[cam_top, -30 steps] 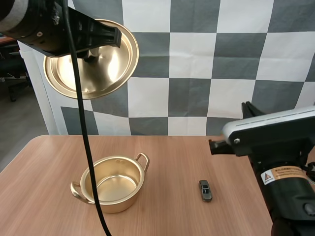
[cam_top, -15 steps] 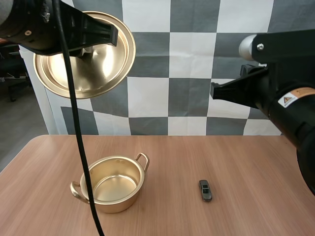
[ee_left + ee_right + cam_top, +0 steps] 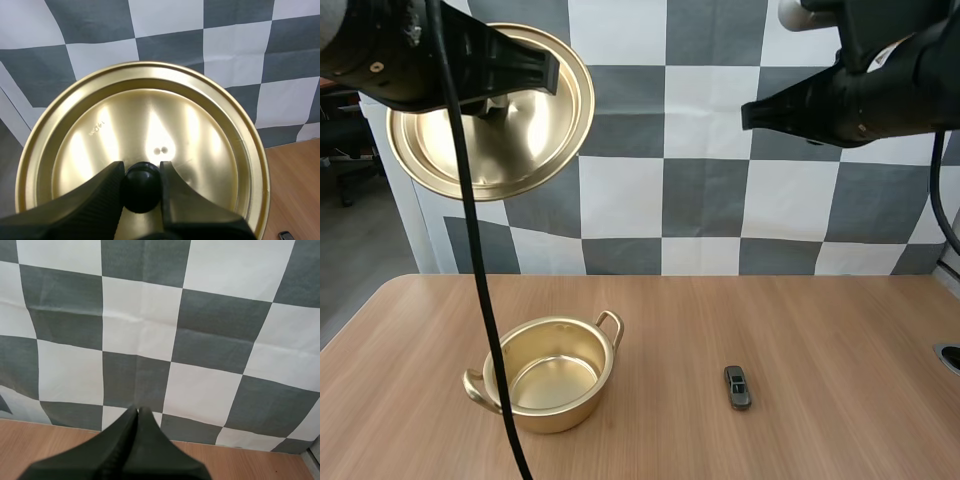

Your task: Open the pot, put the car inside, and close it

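Observation:
The gold pot (image 3: 550, 373) stands uncovered on the wooden table (image 3: 820, 330), left of centre. A small dark toy car (image 3: 737, 387) lies on the table to its right. My left gripper (image 3: 498, 100) holds the gold lid (image 3: 490, 115) high above the table's left side, tilted so its top faces the camera. In the left wrist view the fingers (image 3: 107, 187) pinch the lid's black knob (image 3: 141, 186), with the lid (image 3: 150, 135) behind it. My right gripper (image 3: 750, 115) hangs high at the upper right, far above the car, and its fingers (image 3: 131, 432) lie together as one dark wedge.
A dark round fitting (image 3: 950, 357) sits at the table's right edge. Bare tabletop lies between the pot and the car and in front of them.
My right arm has swung up from low beside the table's right edge to high at the upper right. The left arm and lid rose slightly at first, then held still.

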